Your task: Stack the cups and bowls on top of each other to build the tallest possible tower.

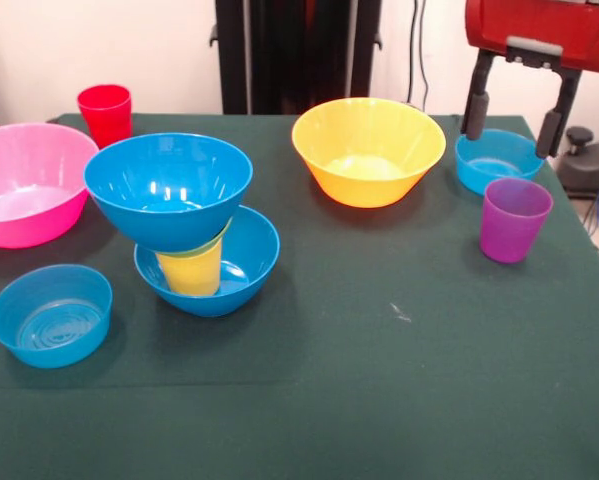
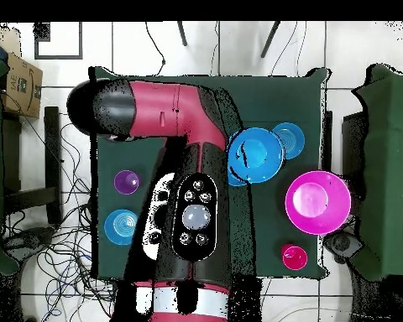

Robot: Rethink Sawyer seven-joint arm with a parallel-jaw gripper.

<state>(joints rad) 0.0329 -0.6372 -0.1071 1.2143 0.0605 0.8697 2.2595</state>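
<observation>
The tower stands left of centre: a deep blue bowl (image 1: 241, 268) at the base, a yellow cup (image 1: 191, 272) in it, a sliver of green bowl (image 1: 211, 244), and a tilted deep blue bowl (image 1: 169, 188) on top; from overhead only that top bowl (image 2: 255, 155) shows. The purple cup (image 1: 514, 218) stands alone on the table at the right, but at the left in the overhead view (image 2: 126, 181). My gripper (image 1: 514, 118) is open and empty, hanging high above the table; a small light-blue bowl (image 1: 497, 160) stands just behind the purple cup. The red cup (image 1: 105, 113) stands at the far left.
A large pink bowl (image 1: 29, 185) sits at the left edge and a large yellow-orange bowl (image 1: 369, 150) at the back centre. A second small light-blue bowl (image 1: 51, 315) sits front left. In the overhead view the arm (image 2: 184, 168) hides the table's middle.
</observation>
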